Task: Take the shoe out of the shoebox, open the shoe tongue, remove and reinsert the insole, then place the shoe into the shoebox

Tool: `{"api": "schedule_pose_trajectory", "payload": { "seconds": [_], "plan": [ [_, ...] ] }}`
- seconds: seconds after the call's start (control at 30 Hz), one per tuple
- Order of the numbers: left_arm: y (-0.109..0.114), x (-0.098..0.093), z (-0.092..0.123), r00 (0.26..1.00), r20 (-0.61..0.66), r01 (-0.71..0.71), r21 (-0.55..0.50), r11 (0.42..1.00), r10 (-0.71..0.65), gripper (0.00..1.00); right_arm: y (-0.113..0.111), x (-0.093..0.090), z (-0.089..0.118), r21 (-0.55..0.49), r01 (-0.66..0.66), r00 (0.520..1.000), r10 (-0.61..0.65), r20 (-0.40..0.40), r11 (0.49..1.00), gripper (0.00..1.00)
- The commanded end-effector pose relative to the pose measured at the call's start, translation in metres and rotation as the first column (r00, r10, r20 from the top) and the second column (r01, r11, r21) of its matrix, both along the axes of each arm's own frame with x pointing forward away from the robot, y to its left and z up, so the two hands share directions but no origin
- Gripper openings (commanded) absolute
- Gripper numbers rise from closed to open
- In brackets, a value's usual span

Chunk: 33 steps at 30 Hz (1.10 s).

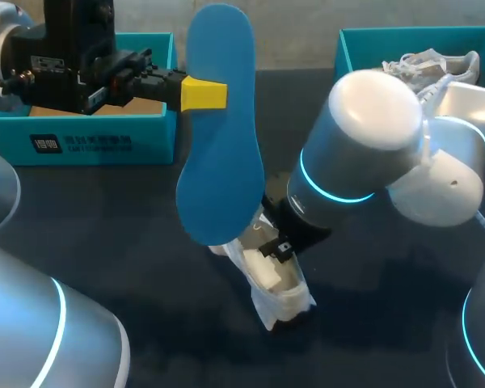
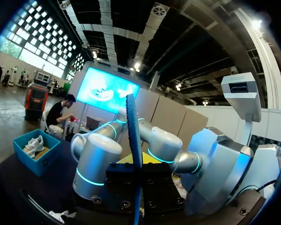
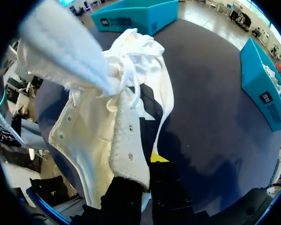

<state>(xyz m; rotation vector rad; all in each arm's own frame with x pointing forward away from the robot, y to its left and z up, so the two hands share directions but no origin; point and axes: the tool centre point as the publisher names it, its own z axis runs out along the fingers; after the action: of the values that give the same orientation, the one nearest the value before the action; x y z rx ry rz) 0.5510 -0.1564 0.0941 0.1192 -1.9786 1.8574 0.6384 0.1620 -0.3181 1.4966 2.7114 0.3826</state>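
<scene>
**Head view:** The left jaws are clenched on the long edge of the blue insole (image 1: 218, 137), which stands upright and clear of the surface (image 1: 129, 259). A teal shoebox (image 1: 89, 141) sits just behind them. The right jaws are closed on the white shoe (image 1: 276, 293), which they hold up above the surface.

**Left wrist view:** The insole (image 2: 132, 136) appears edge-on, pinched between the left jaws and projecting straight ahead.

**Right wrist view:** The right jaws grasp the eyelet flap of the shoe (image 3: 98, 117). The loose laces (image 3: 131, 79) lie ahead of them.
</scene>
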Motion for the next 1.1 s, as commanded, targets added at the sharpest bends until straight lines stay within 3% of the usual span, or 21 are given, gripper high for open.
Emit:
{"api": "schedule_pose_trajectory", "payload": {
  "seconds": [0.03,0.13,0.47,0.73,0.9,1.1],
  "plan": [
    [-0.002,0.001,0.000,1.000,0.000,0.002,0.002,1.000,-0.002,0.00,-0.003,-0.002,-0.001,0.013,0.003,1.000,-0.003,0.013,1.000,0.00],
    [-0.002,0.001,0.000,1.000,0.000,0.002,0.002,1.000,-0.002,0.00,-0.002,-0.003,-0.003,0.034,0.013,1.000,-0.013,0.000,0.999,0.00],
    [-0.002,0.001,0.000,1.000,0.000,0.002,0.002,1.000,-0.002,0.00,0.000,-0.008,-0.021,0.072,0.311,0.951,-0.310,-0.019,0.948,0.00],
    [-0.002,0.001,0.000,1.000,0.000,0.002,0.002,1.000,-0.002,0.00,0.005,-0.007,-0.030,0.101,0.383,0.924,-0.379,-0.057,0.918,0.00],
    [-0.002,0.001,0.000,1.000,0.000,0.002,0.002,1.000,-0.002,0.00,0.006,0.001,-0.031,0.102,0.396,0.918,-0.390,-0.073,0.913,0.00],
    [-0.002,0.001,0.000,1.000,0.000,0.002,0.002,1.000,-0.002,0.00,0.001,0.011,-0.047,0.115,0.415,0.908,-0.402,-0.121,0.902,0.00]
  ]
}}
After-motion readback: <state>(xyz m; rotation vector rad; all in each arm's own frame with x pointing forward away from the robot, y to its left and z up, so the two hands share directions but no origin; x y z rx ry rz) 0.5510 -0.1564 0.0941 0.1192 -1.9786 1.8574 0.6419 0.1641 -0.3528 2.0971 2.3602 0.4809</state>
